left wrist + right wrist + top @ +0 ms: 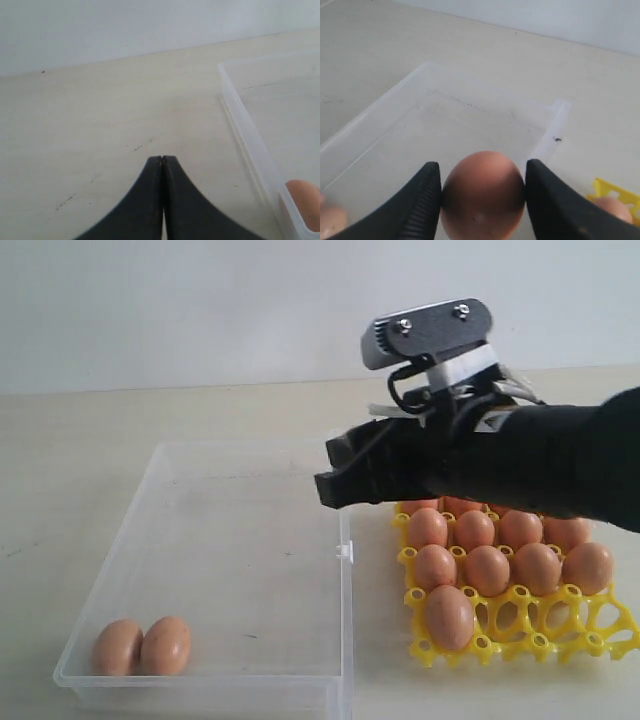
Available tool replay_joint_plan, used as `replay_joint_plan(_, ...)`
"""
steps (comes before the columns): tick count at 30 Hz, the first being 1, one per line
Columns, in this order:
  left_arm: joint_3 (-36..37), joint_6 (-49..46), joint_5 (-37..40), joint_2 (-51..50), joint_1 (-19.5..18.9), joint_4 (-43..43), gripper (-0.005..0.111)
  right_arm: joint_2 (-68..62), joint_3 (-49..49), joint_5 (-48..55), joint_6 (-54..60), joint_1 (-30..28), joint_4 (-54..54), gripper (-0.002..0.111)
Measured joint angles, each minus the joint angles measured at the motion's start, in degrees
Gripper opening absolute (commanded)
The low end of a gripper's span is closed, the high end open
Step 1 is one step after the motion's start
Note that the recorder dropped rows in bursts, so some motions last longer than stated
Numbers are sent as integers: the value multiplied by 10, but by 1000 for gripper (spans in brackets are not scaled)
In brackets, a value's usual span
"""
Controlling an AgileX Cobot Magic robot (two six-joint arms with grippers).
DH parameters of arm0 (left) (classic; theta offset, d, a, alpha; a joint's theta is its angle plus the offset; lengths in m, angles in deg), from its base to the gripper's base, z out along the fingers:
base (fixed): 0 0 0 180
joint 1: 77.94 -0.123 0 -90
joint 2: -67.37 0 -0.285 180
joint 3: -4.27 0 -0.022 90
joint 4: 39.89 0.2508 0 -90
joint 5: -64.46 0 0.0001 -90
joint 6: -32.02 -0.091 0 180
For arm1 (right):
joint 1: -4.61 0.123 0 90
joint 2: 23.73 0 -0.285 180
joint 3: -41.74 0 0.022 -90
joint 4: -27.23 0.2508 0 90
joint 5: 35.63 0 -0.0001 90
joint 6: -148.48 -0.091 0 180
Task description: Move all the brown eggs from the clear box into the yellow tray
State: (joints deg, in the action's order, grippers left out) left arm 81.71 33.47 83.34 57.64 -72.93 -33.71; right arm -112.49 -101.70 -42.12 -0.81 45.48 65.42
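Note:
My right gripper (333, 473) (483, 169) is shut on a brown egg (482, 196), pressed between both fingers above the right part of the clear box (240, 570) (445, 120), close to the yellow tray (600, 625) (612, 189). The exterior view hides this egg behind the gripper. Two brown eggs (118, 648) (166, 645) lie side by side in the box's near left corner. Several brown eggs (487, 570) fill cells of the tray. My left gripper (162, 159) is shut on nothing, over bare table outside the box wall (250, 135), with one egg (305, 200) showing behind the wall.
The tray's front row has open cells (560, 610) to the right of its one egg (449, 617). The box's clasp tab (345, 552) sticks out toward the tray. My right arm (560, 465) reaches in over the tray's far rows.

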Motion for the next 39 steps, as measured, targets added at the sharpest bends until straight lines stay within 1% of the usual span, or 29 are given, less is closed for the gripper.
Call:
replay_joint_plan(8,0,0,0,0,0,0,0,106,104,-43,101,0,111,0)
replay_joint_plan(12,0,0,0,0,0,0,0,125,143,-70,145,0,162,0)
replay_joint_plan(16,0,0,0,0,0,0,0,128,186,-128,202,0,244,0)
replay_joint_plan(20,0,0,0,0,0,0,0,129,215,-163,230,0,302,0)
replay_joint_plan(30,0,0,0,0,0,0,0,128,238,-154,242,0,353,0)
replay_joint_plan(39,0,0,0,0,0,0,0,104,247,-129,242,0,363,0)
